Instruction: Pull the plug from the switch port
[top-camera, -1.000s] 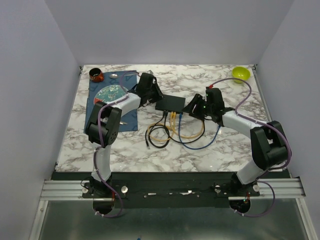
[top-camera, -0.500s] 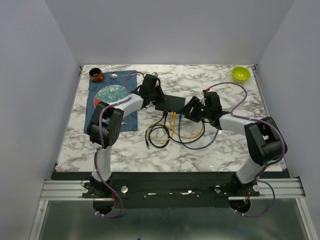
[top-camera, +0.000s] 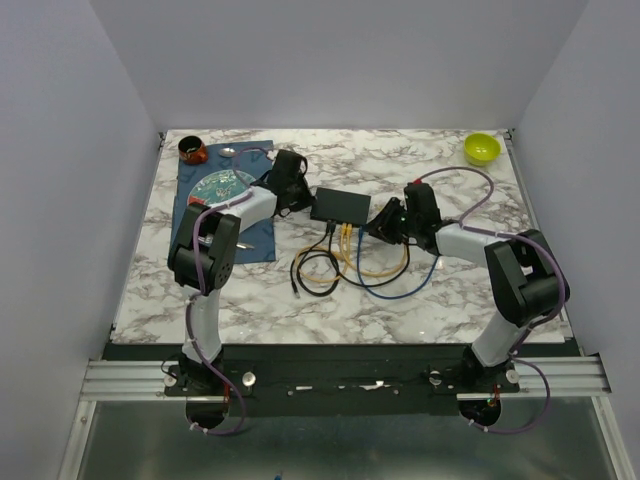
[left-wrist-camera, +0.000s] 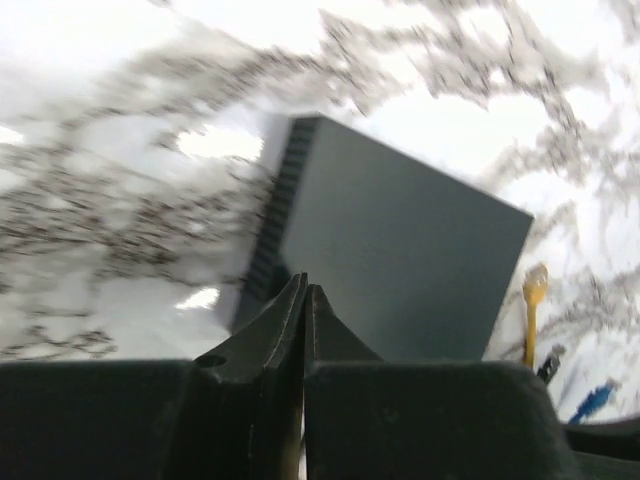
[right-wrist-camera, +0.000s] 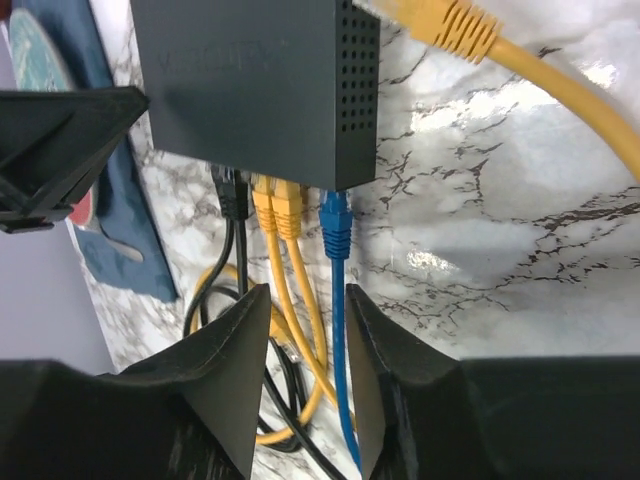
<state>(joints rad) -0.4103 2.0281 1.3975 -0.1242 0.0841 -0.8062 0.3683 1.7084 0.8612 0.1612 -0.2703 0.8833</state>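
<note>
Top view: the switch (top-camera: 340, 206) lies flat near the middle of the marble bench (top-camera: 300, 300), socket edge facing 6 o'clock.

Sockets, right wrist view, from one end to the other: two black plugs (right-wrist-camera: 230, 195), two yellow plugs (right-wrist-camera: 275, 205), blue plug (right-wrist-camera: 335, 222). All five sit in the ports of the switch (right-wrist-camera: 260, 80). Their cables run off toward 6 o'clock on the top view and loop on the bench. A further yellow plug (right-wrist-camera: 450, 25) lies loose beside the vented short side of the switch, in no port.

Left fingers (top-camera: 303, 200): at 9 o'clock of the switch. In the left wrist view the left fingers (left-wrist-camera: 305, 295) are pressed together with no gap and nothing between them, tips pointing at the near short side of the switch (left-wrist-camera: 400, 260). Contact with the housing cannot be told.

Right fingers (top-camera: 378, 222): at 4 o'clock of the switch, aimed at the socket edge. In their own wrist view the right fingers (right-wrist-camera: 255, 310) stand parted, holding nothing; the yellow and blue cables run through the gap. Depth against the cables cannot be told.

Elsewhere: blue mat (top-camera: 225, 235) at 9 o'clock of the bench; green bowl (top-camera: 482, 148) at the 1 o'clock corner
</note>
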